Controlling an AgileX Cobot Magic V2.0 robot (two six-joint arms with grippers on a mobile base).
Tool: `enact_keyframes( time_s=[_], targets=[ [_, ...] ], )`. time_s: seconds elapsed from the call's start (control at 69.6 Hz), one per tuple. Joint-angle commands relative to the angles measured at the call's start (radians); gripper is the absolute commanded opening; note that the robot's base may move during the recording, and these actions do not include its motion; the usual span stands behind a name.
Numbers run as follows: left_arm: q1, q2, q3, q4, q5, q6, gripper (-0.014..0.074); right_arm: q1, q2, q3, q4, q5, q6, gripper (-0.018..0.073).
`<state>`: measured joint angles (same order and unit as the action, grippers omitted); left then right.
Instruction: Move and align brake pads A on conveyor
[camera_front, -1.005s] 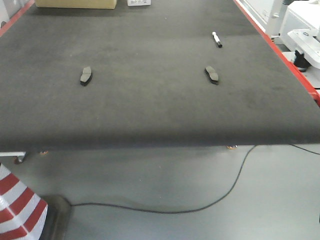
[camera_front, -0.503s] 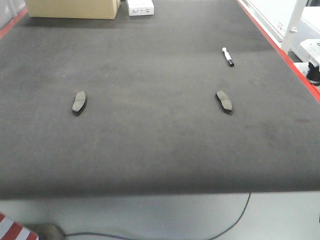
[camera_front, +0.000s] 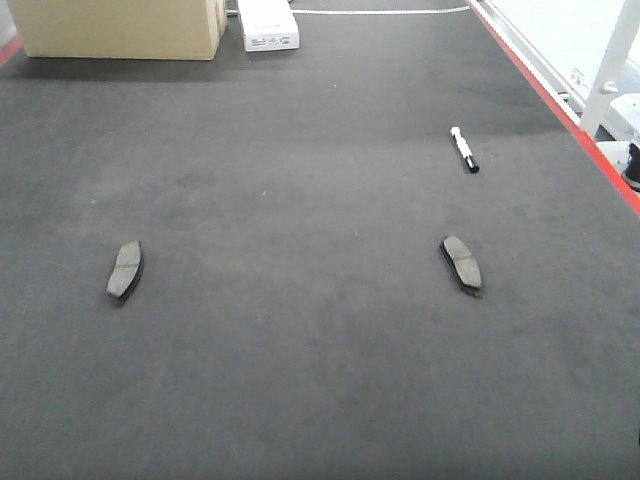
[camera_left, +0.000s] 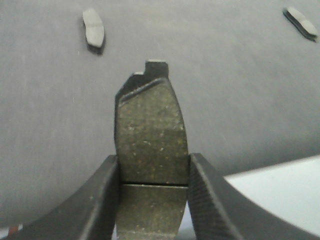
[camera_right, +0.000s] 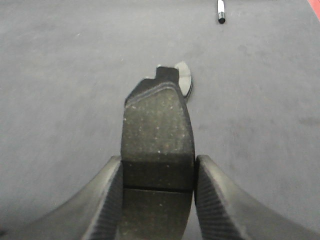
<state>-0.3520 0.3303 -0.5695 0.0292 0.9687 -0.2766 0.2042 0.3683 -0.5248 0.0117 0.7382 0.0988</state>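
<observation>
front view: high, looking down along the conveyor (camera_front: 300, 200)
wrist views: low, close, facing forward over the same belt

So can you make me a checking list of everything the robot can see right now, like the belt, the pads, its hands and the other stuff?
Surface: dark felt conveyor, red frame edge on the right.
Job's things: two brake pads lie flat on the belt, left pad and right pad, far apart; two more are held by the grippers.
Clutter: marker pen beyond the right pad; cardboard box and small white box at the far end.
Grippers: left gripper shut on a held pad; right gripper shut on another held pad.
Cables: thin white line at the far edge, cannot tell what it is.
Surroundings: white post off the right.
</observation>
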Motion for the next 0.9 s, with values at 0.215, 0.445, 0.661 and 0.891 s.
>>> enact_keyframes(
  time_s=[0.215, 0.445, 0.661, 0.891],
  targets=[
    [0.002, 0.012, -0.027, -0.003, -0.088, -0.007, -0.0006, -0.004, 0.009, -0.03, -0.006, -0.091, -0.007, 0.0015],
    [0.002, 0.012, -0.027, -0.003, -0.088, -0.007, -0.0006, -0.004, 0.009, -0.03, -0.006, -0.091, -0.007, 0.0015],
    [0.002, 0.012, -0.027, -0.003, -0.088, -0.007, -0.0006, -0.004, 0.009, -0.03, -0.006, -0.091, -0.007, 0.0015],
    [0.002, 0.012, -0.027, -0.003, -0.088, -0.007, -0.0006, -0.004, 0.009, -0.03, -0.006, -0.091, -0.007, 0.0015]
  ],
)
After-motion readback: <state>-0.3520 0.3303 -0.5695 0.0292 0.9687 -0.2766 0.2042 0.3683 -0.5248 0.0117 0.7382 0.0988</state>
